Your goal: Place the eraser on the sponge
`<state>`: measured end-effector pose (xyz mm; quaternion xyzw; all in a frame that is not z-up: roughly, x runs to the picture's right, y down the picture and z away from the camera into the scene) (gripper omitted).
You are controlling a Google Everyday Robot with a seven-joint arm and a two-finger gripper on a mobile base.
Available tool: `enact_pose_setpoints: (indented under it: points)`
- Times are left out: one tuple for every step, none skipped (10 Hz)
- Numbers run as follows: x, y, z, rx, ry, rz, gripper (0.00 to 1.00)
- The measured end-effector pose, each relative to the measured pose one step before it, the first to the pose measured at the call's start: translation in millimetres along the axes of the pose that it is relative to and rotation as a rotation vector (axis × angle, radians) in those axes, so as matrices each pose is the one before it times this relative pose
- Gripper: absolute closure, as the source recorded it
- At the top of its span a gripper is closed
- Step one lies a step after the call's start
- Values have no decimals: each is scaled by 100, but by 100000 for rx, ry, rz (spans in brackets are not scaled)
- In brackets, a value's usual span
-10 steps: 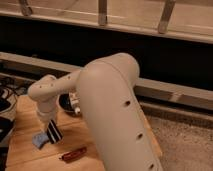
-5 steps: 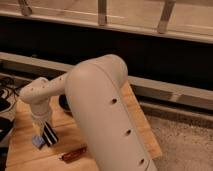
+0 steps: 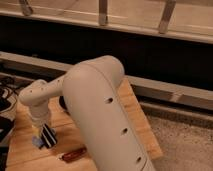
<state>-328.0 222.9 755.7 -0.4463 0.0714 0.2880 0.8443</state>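
At the left of the wooden table (image 3: 135,117), my gripper (image 3: 44,131) points straight down below the white wrist. It is starting to open around the eraser (image 3: 49,136), a black block with white stripes that stands nearly upright between the fingers. The eraser's lower end is right at the sponge (image 3: 37,142), a small light blue pad lying on the table just left of it. I cannot tell whether the two touch. My bulky white arm (image 3: 100,110) fills the middle of the view and hides much of the table.
A reddish-brown slim tool (image 3: 73,154) lies on the table near its front edge, right of the sponge. A dark round object (image 3: 62,103) peeks out behind the arm. Cables (image 3: 6,95) lie off the table's left edge. A dark ledge with railing runs behind.
The arm has swung left and lower, carrying the eraser from right of the sponge down to just over it. The sponge and the tool have stayed put.
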Motion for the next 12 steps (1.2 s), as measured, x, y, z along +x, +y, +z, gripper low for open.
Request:
enact_pose_setpoints:
  points:
    - [-23,-84,-50,-135,-147,195,78]
    - [129,-94,33,30,146,138,68]
    - [117,-35,86,36,110,-44,57]
    - [-37,225,156,-486,-621,-268,45]
    - [-36,68,8,-58,-79,-58,40]
    - [24,-36,11,-10,19,60,38]
    - [89,-82,79,-76,-73,90,38]
    - [81,-115,35,-137,-83,171,38]
    - [48,-38,29,-34,-55,42,38]
    - [-24,115,19,-133,-220,-159,38]
    - [-4,117,29,-81,-111,-217,38]
    - [49,-41,52,-22,-152,84,38]
